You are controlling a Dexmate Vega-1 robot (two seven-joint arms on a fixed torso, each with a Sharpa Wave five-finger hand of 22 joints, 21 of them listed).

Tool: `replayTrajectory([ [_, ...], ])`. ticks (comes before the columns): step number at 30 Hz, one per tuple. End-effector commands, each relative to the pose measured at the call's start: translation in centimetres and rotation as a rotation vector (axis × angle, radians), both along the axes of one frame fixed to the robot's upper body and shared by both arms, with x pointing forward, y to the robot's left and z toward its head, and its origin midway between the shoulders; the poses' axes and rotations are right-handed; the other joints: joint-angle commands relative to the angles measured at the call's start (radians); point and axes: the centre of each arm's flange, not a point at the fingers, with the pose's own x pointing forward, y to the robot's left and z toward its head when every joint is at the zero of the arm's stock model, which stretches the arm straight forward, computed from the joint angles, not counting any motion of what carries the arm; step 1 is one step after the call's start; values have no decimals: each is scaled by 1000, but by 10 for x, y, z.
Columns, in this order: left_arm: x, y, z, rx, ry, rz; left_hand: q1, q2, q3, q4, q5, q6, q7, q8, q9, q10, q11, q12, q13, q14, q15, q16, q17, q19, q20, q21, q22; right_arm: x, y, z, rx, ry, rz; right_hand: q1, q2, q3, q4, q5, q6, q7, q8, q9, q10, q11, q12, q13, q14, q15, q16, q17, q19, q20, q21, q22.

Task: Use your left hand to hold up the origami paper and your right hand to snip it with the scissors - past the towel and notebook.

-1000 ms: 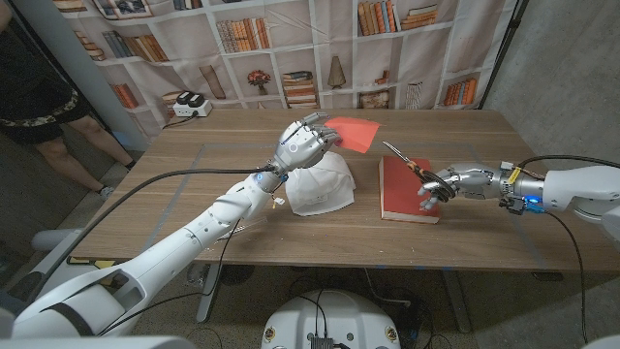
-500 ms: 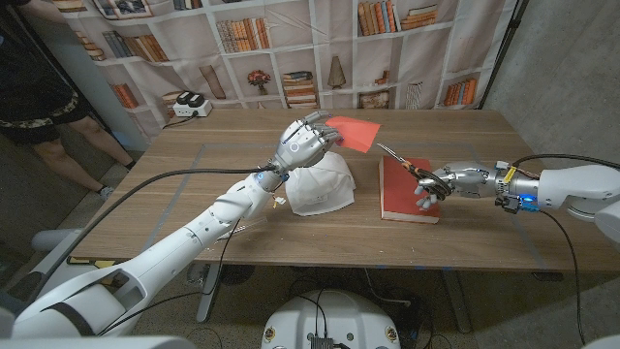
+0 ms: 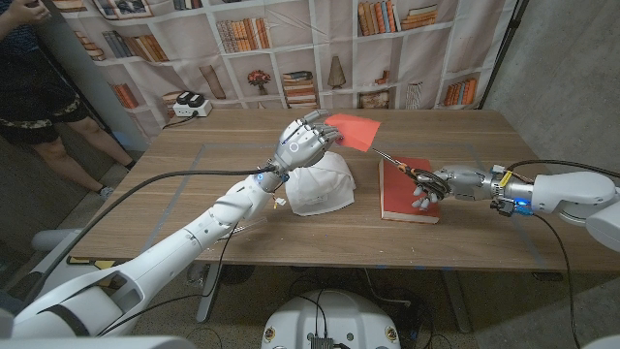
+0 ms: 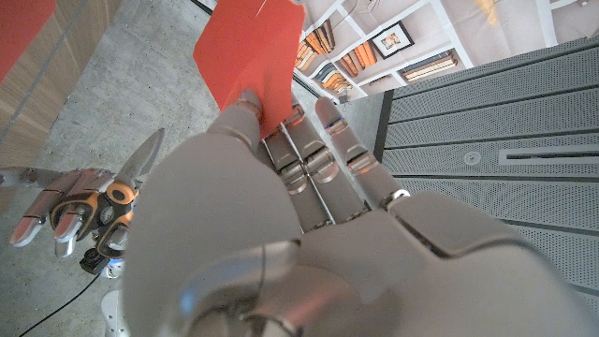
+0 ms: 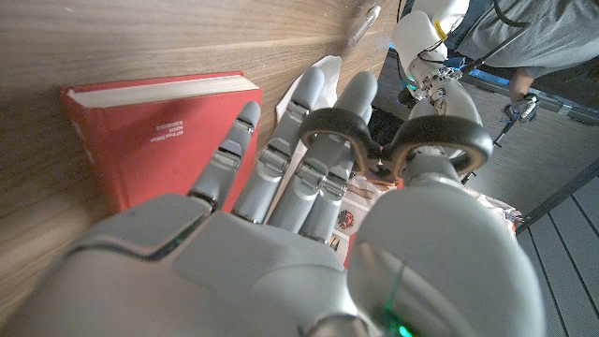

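Two robot hands, origami paper (image 3: 356, 133), scissors (image 3: 399, 167)

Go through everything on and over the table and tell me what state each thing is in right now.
origami paper: held up off the table, pinched by the left hand
left hand: raised over the towel, gripping the paper
scissors: held in the right hand, tips pointing at the paper
right hand: over the notebook, fingers through the scissor handles
notebook: closed, flat on the table
towel: bunched up on the table
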Motion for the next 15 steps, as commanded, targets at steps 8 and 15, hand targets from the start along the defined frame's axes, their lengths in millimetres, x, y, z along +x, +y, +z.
replayTrajectory([
  [8,-7,0,2,-14,-21,7,-3,-2,10,0,5,0,2,7,1,3,-6,3,3,-6,-5,7,5,-4,-122,6,2,7,-3,-15,58,3,89,-38,-43,-31,12,19,-4,0,-8,2,-11,1,1,16,-17,-6,-15,-5,-2,17,-1,1],
  [15,-7,10,8,-67,-34,28,-5,-3,12,1,5,1,2,8,1,3,-5,3,2,-7,-4,6,5,-4,-122,7,2,9,-8,-18,96,14,98,-93,-64,-63,36,28,-2,4,-7,6,-6,0,-2,18,-12,-6,-17,-8,-2,23,-4,1],
])
